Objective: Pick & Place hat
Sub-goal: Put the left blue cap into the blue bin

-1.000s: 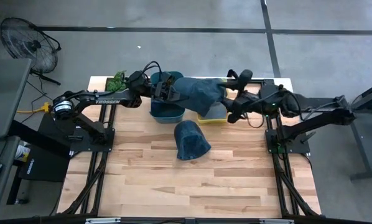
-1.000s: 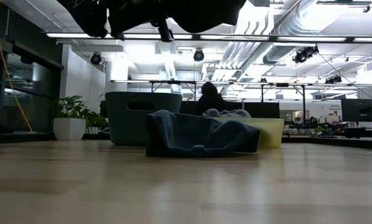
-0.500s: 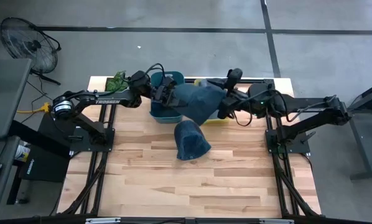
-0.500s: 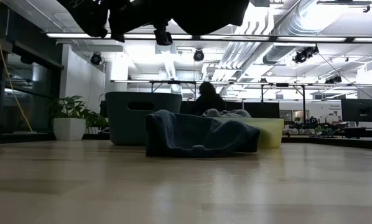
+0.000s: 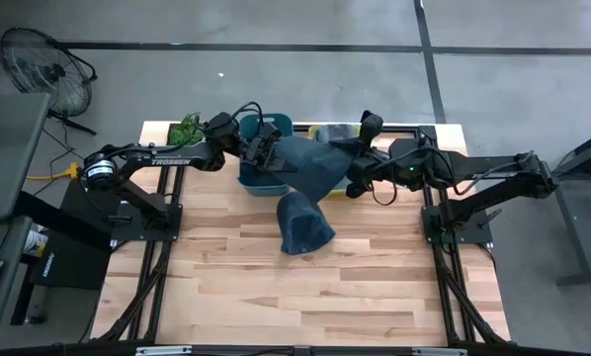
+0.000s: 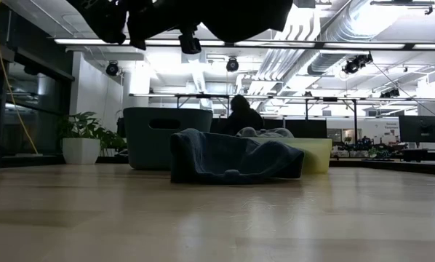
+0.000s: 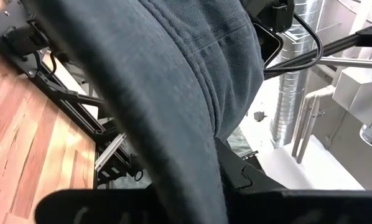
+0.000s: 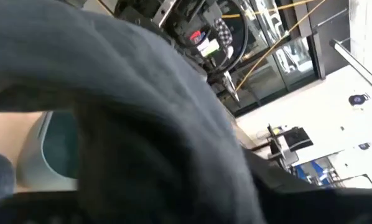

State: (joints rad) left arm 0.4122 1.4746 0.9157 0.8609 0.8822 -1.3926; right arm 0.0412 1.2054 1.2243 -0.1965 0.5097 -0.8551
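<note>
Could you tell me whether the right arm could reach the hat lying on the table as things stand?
Probably not yet: the right pincer is at the hat held aloft with the left pincer, though the lying hat sits uncovered just below.

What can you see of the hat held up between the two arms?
The held hat is dark blue-grey knit, soft and slack, with a stitched seam visible in the left wrist view. It hangs stretched in the air between the left gripper, shut on one edge, and the right gripper at its other side, above the dark teal bin. It fills both wrist views. It appears clear of the second hat, which lies on the wooden table.
</note>
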